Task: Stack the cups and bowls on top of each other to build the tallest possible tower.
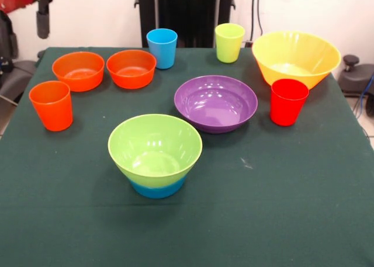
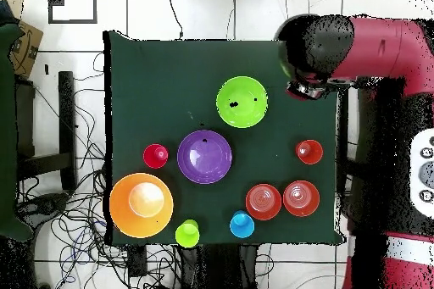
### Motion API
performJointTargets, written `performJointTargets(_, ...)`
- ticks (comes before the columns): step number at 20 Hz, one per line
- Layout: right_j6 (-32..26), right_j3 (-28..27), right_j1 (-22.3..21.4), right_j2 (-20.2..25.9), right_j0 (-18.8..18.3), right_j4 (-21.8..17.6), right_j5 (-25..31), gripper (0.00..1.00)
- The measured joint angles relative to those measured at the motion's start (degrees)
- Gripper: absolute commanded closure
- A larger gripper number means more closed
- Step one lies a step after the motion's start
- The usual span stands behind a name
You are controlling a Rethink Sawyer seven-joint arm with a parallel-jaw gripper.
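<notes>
The tower is a lime green bowl (image 1: 155, 147) sitting on a small blue bowl (image 1: 158, 189) at the table's front middle; in the overhead view only the green bowl (image 2: 242, 102) shows. The purple bowl (image 1: 216, 102) lies behind it, and the yellow bowl (image 1: 295, 58) is at the back right. Two small orange bowls (image 1: 78, 70) (image 1: 131, 68) sit side by side at the back left. The orange cup (image 1: 51, 105), light blue cup (image 1: 162, 48), yellow-green cup (image 1: 229, 42) and red cup (image 1: 288, 101) stand upright and apart. My gripper (image 1: 44, 18) hangs at the top left, high above the table and away from everything.
The dark green cloth covers the table (image 1: 280, 208). My red arm (image 2: 373, 44) reaches over the table's corner in the overhead view. Cables lie on the floor beside the table (image 2: 80, 218).
</notes>
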Motion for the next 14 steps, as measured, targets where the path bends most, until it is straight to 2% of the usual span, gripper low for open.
performJointTargets(4,0.00,1.62,1.67,-0.01,-1.34,2.50,-0.63,0.00)
performJointTargets(14,0.00,1.85,4.94,0.00,-1.14,2.58,-0.83,0.00)
